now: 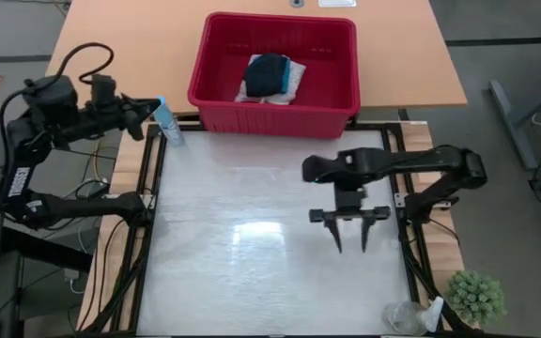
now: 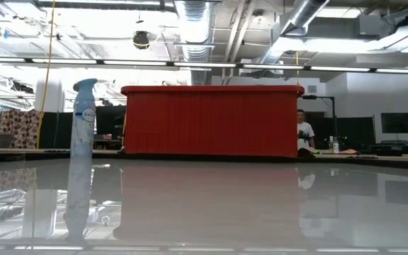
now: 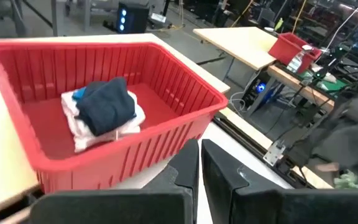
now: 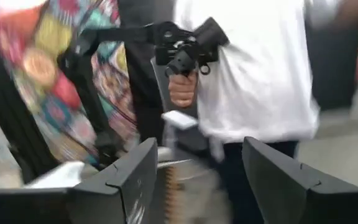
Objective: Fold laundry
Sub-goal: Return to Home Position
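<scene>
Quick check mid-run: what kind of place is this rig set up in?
Probably a robotics lab in an open industrial hall: exposed ceiling ducts, more workbenches with gear nearby, and a person gripping a dark handheld device.

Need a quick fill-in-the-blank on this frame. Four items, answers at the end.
1. The laundry stack lies inside the ____ basket.
2. The topmost garment in it is coloured ____.
3. The right end effector hangs over the table with its fingers ____.
4. The left end effector sits at the table's edge beside a ____ bottle.

Missing words: red; dark navy; open; spray.
</scene>
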Robot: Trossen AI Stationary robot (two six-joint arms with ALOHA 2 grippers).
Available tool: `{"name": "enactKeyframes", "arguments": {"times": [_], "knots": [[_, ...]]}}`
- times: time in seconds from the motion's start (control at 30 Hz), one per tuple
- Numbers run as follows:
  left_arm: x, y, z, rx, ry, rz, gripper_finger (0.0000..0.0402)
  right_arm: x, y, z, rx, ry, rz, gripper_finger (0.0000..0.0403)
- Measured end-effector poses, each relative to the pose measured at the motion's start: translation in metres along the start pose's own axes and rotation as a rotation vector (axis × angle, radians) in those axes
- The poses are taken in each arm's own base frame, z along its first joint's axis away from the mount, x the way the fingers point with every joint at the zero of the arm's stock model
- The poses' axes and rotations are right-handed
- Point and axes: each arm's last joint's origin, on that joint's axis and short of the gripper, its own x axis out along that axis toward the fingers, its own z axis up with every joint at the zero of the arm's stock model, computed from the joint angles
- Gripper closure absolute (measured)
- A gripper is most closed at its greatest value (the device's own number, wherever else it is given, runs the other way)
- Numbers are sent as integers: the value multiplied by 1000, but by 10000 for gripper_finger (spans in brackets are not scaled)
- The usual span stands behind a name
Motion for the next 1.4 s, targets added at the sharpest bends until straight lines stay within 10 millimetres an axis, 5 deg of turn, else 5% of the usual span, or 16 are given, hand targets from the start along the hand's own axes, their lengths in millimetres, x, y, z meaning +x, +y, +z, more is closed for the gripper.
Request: {"name": "enactKeyframes", "arguments": {"times": [0.43,0.67,0.9,1.03,1.17,1.3,1.4], "knots": [[35,-5,7,52,-1,1,395,-25,51,112,-524,10,-96,143],[50,-7,10,51,-7,7,395,-6,67,173,-918,19,-70,143],[63,-8,11,32,-4,16,395,23,81,202,-1329,-34,-83,143],[66,-7,11,-59,-6,43,395,31,84,213,-1139,-73,-332,143],[66,-7,11,-50,-5,38,395,63,65,217,-932,-238,-753,143],[66,-7,10,-30,0,38,395,89,50,210,-633,-343,-1222,143],[66,-7,7,35,39,2,395,96,56,206,-551,-310,-1402,143]]}}
